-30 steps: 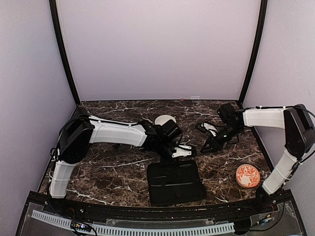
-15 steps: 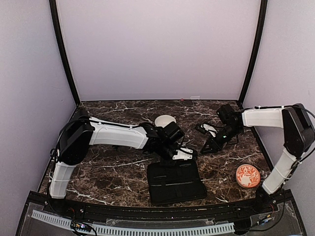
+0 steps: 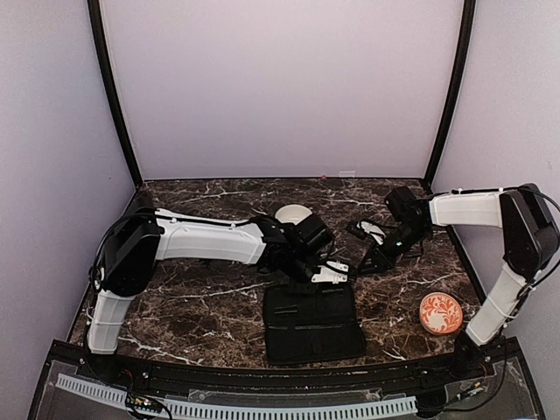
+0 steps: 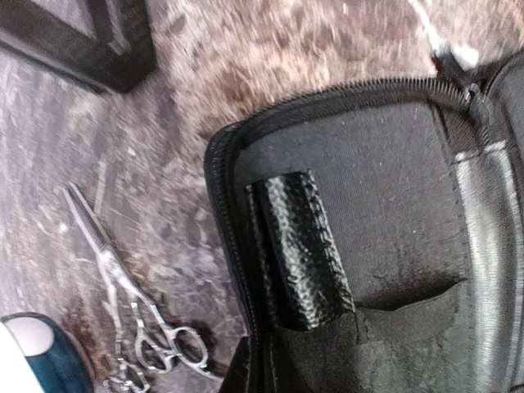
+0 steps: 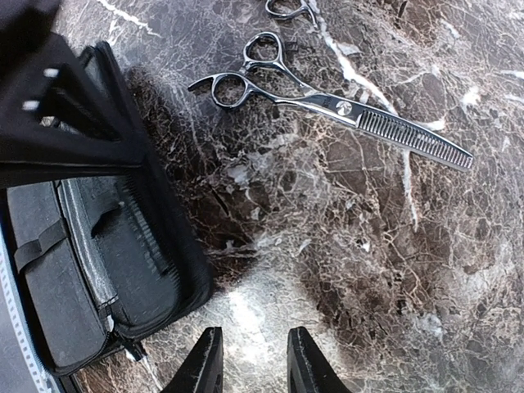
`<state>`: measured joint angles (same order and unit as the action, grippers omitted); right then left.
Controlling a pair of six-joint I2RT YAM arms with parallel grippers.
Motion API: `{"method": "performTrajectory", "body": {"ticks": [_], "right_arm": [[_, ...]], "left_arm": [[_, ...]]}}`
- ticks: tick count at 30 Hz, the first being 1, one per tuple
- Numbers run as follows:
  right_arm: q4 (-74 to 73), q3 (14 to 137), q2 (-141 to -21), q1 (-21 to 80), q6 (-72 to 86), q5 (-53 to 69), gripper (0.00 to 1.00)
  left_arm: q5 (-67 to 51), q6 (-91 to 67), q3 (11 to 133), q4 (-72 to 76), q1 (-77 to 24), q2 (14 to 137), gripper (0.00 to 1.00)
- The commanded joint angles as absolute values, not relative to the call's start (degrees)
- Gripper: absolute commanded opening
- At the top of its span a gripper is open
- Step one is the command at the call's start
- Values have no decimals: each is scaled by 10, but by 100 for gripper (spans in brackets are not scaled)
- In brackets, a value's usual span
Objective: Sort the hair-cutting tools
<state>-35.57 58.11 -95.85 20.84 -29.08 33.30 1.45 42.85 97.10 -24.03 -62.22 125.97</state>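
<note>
The black zip case point(image 3: 313, 322) lies open near the front, and its inside fills the left wrist view point(image 4: 385, 196). My left gripper point(image 3: 330, 270) hangs over the case's far edge. It appears shut and empty, above a black textured loop on the case lining; its fingers are hard to make out. Two silver scissors point(image 4: 123, 286) lie on the marble behind the case. My right gripper point(image 5: 255, 360) is open and empty just above the table. Silver thinning scissors point(image 5: 327, 106) lie ahead of it, the case point(image 5: 90, 246) to its left.
A white bowl point(image 3: 294, 213) stands behind the left gripper. An orange patterned disc point(image 3: 440, 312) lies at the front right. Another scissor ring point(image 5: 286, 6) shows at the top edge of the right wrist view. Purple walls enclose the dark marble table point(image 3: 201, 297).
My left gripper has risen a little, over the case's far edge. The right arm has hardly moved.
</note>
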Motion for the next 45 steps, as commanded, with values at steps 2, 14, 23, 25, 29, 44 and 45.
{"method": "performTrajectory", "body": {"ticks": [2,14,23,25,29,44,45], "right_arm": [[-349,580,-966,205,-292,333,26],[-351,579,-963,205,-293,335,27],[-354,582,-962,205,-296,336,28],[-355,582,-962,205,-298,337,28],[-356,582,-961,205,-298,340,27],[-346,577,-925,199,-296,358,26],[-346,577,-925,199,-296,358,26]], "left_arm": [[25,412,990,-265,-631,1202,0],[131,357,1021,-275,-631,1188,32],[98,248,1013,-381,-559,1151,51],[48,230,998,-381,-539,1147,51],[26,197,1021,-364,-533,1180,47],[-32,101,1149,-363,-523,1318,57],[-32,100,1154,-356,-523,1324,58]]}}
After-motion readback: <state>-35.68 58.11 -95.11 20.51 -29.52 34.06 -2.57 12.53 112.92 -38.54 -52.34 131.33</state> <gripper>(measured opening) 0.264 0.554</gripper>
